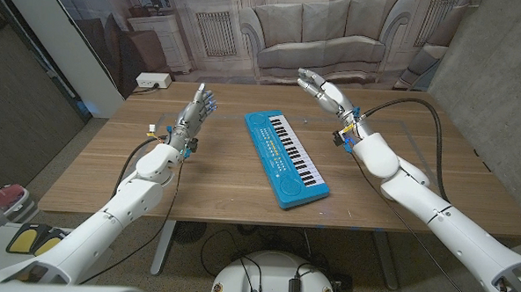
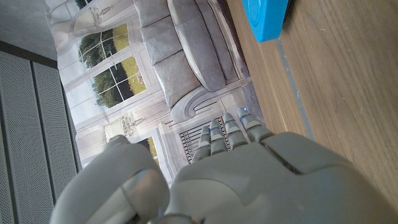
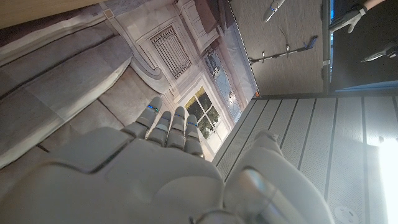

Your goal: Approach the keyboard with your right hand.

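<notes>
Hovering right hand (image 1: 320, 89) spread beside keyboard (image 1: 285, 158), left hand (image 1: 195, 111) spread

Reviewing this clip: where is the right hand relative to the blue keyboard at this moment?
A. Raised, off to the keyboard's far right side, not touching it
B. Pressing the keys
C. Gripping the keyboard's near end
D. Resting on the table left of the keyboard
A: in the head view the right hand is raised beyond and to the right of the blue keyboard, with bare table between them, holding nothing.
</notes>
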Robot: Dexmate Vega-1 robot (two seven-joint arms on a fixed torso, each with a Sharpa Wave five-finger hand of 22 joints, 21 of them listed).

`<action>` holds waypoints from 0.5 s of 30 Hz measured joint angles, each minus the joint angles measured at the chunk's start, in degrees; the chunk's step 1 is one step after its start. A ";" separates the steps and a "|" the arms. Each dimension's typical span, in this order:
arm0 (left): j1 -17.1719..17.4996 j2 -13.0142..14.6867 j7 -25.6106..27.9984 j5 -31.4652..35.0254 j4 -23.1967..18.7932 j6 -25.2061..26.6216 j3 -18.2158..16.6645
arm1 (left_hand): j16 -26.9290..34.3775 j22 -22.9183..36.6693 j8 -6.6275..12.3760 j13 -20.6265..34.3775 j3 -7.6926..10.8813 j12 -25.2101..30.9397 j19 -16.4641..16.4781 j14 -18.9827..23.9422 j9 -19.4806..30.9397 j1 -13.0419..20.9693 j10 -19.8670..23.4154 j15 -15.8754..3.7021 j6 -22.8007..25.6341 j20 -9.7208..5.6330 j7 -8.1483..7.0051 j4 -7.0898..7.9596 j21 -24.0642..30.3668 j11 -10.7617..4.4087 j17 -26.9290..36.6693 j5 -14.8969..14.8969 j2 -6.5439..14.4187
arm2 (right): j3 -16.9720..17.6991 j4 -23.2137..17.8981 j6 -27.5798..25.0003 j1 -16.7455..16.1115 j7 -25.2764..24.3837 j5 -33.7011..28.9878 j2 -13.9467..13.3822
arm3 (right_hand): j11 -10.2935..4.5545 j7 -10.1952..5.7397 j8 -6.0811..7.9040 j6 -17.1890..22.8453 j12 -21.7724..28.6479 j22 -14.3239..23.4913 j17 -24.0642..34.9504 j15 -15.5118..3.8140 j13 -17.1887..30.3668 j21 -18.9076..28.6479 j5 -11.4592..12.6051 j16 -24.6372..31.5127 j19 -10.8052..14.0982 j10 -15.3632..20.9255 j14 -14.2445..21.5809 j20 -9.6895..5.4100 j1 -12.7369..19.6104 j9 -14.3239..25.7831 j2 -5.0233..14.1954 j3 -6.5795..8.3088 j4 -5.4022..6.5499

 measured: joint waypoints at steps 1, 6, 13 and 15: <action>0.01 0.00 0.00 0.00 0.00 0.00 -0.01 | 0.00 0.00 -0.20 0.00 0.00 0.00 0.00 0.00 0.00 0.00 0.00 0.00 0.04 0.00 -0.03 0.00 0.00 0.00 0.00 0.00 0.00 | 0.00 0.00 -0.22 0.00 -0.14 -0.40 0.00 | 0.00 0.00 0.00 0.00 0.00 0.00 0.00 0.00 0.00 -0.27 0.00 0.00 0.19 0.00 0.00 0.19 0.00 0.00 0.00 0.00 0.00; 0.00 -0.02 0.01 0.02 0.06 -0.20 -0.02 | 0.00 0.00 -0.20 0.00 0.00 0.00 0.00 0.00 0.00 0.00 0.00 0.00 0.32 0.00 -0.32 0.00 0.00 0.00 0.00 0.00 0.00 | -0.42 -0.59 -1.29 0.03 -0.90 -2.39 -0.26 | 0.00 0.00 0.00 0.00 0.00 0.00 0.00 0.00 0.00 -0.36 0.00 0.00 0.19 0.00 0.00 0.19 0.00 0.00 0.00 -0.24 -0.24; -0.45 -0.12 -0.12 0.10 0.55 -0.20 -0.02 | 0.00 0.00 -0.20 0.00 0.00 -0.34 0.00 0.00 0.00 0.00 -0.01 0.00 0.32 0.00 -0.32 0.00 0.00 0.00 0.00 0.00 0.00 | -1.01 -1.08 -2.75 0.21 -2.16 -5.09 -0.46 | -0.21 -0.12 0.00 0.12 0.00 0.00 0.00 -0.31 0.00 -0.36 0.00 0.00 0.19 0.21 0.32 0.19 0.00 0.00 0.00 -0.24 -0.24; -0.58 -0.13 -0.17 0.13 0.64 -0.21 -0.01 | 0.00 0.00 -0.20 0.00 0.00 -0.34 0.00 0.29 0.00 0.00 -0.01 0.29 0.32 0.00 -0.32 0.00 0.00 0.00 0.00 0.00 0.00 | -1.15 -1.19 -3.04 0.23 -2.43 -5.70 -0.51 | -0.21 -0.31 0.00 0.31 0.00 0.00 0.00 -0.32 0.00 -0.36 0.00 0.00 0.19 0.21 0.31 0.19 0.00 0.00 0.00 -0.24 -0.24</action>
